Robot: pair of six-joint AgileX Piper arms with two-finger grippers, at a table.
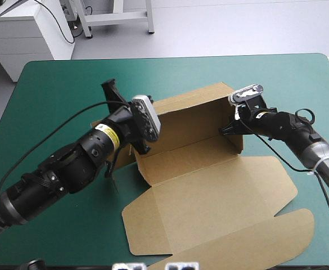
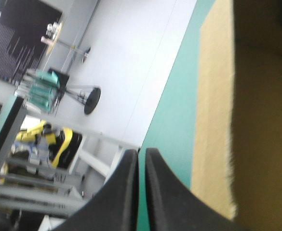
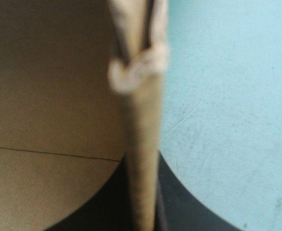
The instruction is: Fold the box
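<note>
High view: the box (image 1: 209, 191) lies at the middle of the table (image 1: 68, 84), a brown board sheet with its far wall and right end wall raised and its lid flat on the near side. The left gripper (image 1: 140, 143) stands at the box's left end, the right gripper (image 1: 230, 128) at its right end wall. No print shows on the box; a yellow label (image 1: 109, 135) on the left arm is too small to read. Left wrist view: the left gripper (image 2: 141, 153) has its black fingers pressed together, nothing between them, with the box (image 2: 256, 120) just beside them on the teal-green cover (image 2: 179, 120). Right wrist view: the right gripper (image 3: 141, 163) pinches the box's upright end wall (image 3: 141, 120), one finger inside the box (image 3: 49, 96) and one outside. The board is probably light, stiff across its panels and hinged at the creases. Walls are best gripped at their top edges, gently, since a hard pinch may crush them.
</note>
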